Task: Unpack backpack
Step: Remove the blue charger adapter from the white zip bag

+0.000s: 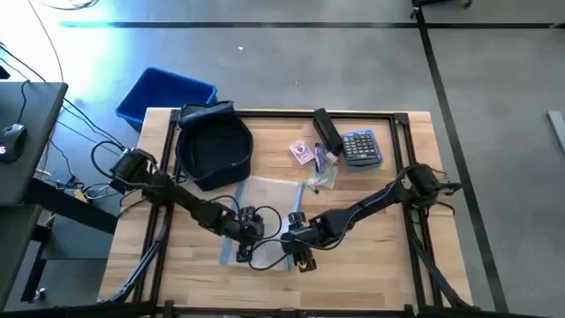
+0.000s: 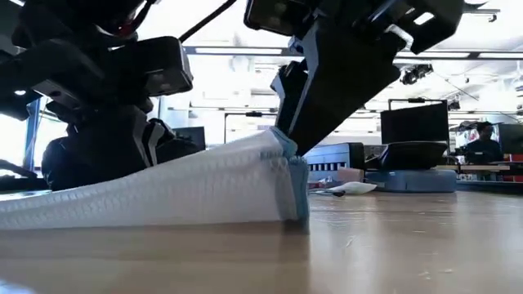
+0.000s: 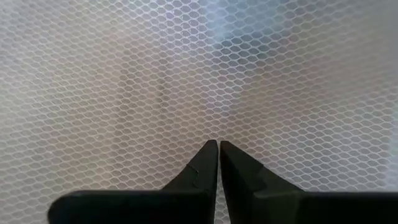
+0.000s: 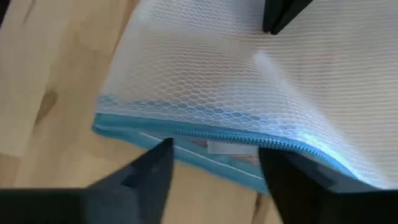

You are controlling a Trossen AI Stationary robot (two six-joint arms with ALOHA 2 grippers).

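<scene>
No readable writing on anything; the calculator [image 1: 361, 147] keys and the small pink box [image 1: 303, 152] are too small to make out.

Left gripper [image 1: 246, 226] reaches in from the table's left edge, arm stretched low and diagonal, tip pressed onto the clear mesh pouch [image 1: 261, 205]. In the left wrist view its fingers [image 3: 200, 169] are together, a thin slit between the tips, mesh [image 3: 186, 74] filling everything ahead; cannot tell if they pinch the fabric.

Right gripper [image 1: 298, 248] comes in from the right edge, arm also low and diagonal, meeting the left one near the pouch's near end. Right wrist view: fingers [image 4: 146, 174] apart, straddling the pouch's blue zipper edge [image 4: 211, 138], with the pouch's open mouth between them. Low view shows the pouch corner [image 2: 288, 175] resting on the wood under the dark arm.

Backpack [image 1: 212, 146] lies well beyond the left gripper, at the table's far left corner, mouth open upward. Blue bin [image 1: 165, 94] sits on the floor past it. Black case [image 1: 327, 130] and calculator lie far beyond the right gripper.
</scene>
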